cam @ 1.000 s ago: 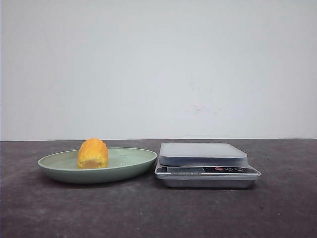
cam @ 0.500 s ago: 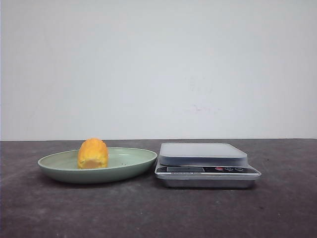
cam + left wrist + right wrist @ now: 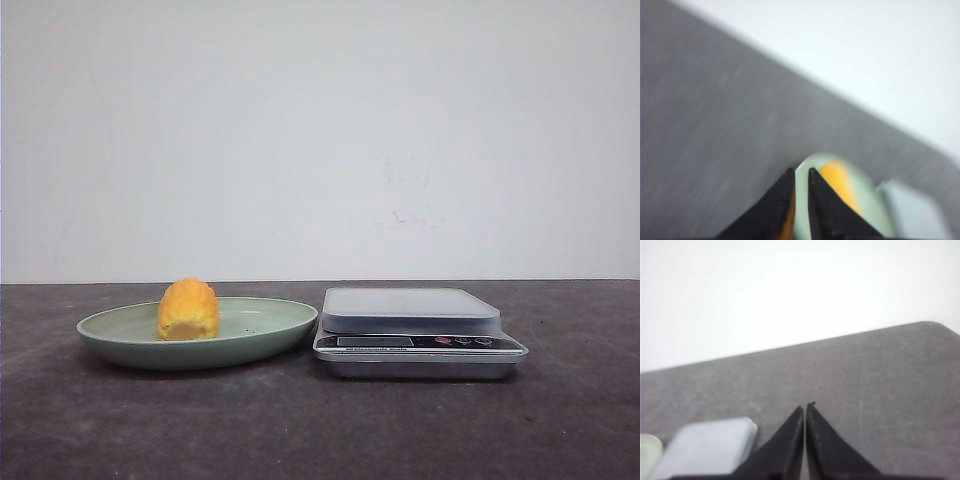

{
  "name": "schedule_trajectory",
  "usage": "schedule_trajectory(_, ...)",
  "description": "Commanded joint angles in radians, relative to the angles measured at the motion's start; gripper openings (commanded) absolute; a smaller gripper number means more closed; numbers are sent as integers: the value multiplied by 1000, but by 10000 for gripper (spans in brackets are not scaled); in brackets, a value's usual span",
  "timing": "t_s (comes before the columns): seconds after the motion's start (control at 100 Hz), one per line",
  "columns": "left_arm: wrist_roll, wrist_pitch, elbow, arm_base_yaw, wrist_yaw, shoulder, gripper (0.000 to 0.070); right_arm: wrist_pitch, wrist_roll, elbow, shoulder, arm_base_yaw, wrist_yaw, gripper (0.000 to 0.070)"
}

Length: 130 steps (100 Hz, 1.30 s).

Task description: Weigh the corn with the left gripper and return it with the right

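Observation:
The corn (image 3: 187,310), a short orange-yellow cob piece with its pale cut end facing me, lies on the left half of the green plate (image 3: 280,322). Neither arm shows in the front view. In the blurred left wrist view the left gripper (image 3: 800,171) hangs above the table, short of the plate (image 3: 812,160). Its two black fingers stand slightly apart with nothing between them, and the corn (image 3: 837,182) lies below and to the right of their tips. The right gripper (image 3: 805,406) is shut and empty over bare table, beside the scale.
A silver kitchen scale (image 3: 410,312) with a flat pale platform stands right of the plate, almost touching it. It also shows as a scale corner (image 3: 705,447) in the right wrist view and a blurred scale edge (image 3: 910,210) in the left. Dark table, white wall behind.

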State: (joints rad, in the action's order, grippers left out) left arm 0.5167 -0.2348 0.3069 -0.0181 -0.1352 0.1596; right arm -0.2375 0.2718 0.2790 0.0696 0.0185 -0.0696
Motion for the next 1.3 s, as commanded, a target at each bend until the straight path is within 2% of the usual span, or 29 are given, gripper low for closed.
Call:
schedule_trajectory(0.0,-3,3,85,-2,-14,60,7,-59,36,82,40,0,-2,0)
schedule_trajectory(0.17,-101,-60,298,-2,-88,236,6,-163,26,295,167,0,-43,0)
schedule_trajectory(0.26,-159,-118,398,-2,-148,315,8,-214,-43,402,237,0,-87,0)
schedule_trajectory(0.3,-165,-137,434,-2,-175,342,63,-235,-67,445,268,0,-89,16)
schedule_trajectory(0.34,-164,-153,463,-2,-185,362,194,-251,-70,482,291,0,-88,103)
schedule_trajectory(0.4,-165,-167,494,-3,-185,378,409,-259,-70,523,317,0,-92,308)
schedule_trajectory(0.41,-164,-167,498,-3,-185,379,432,-260,-70,532,323,1,-92,367)
schedule_trajectory(0.44,-164,-168,507,-3,-185,382,477,-261,-70,548,332,2,-96,468)
schedule_trajectory(0.48,-164,-169,516,-3,-185,382,482,-261,-71,564,340,6,-118,536)
schedule_trajectory(0.81,-166,-208,603,-38,-283,415,483,-270,-70,612,348,17,-171,537)
schedule_trajectory(1.12,-232,-281,705,-143,-279,612,487,-288,-69,613,354,26,-174,538)
schedule_trajectory(1.29,-266,-272,706,-238,-186,741,487,-311,-71,613,354,26,-174,538)
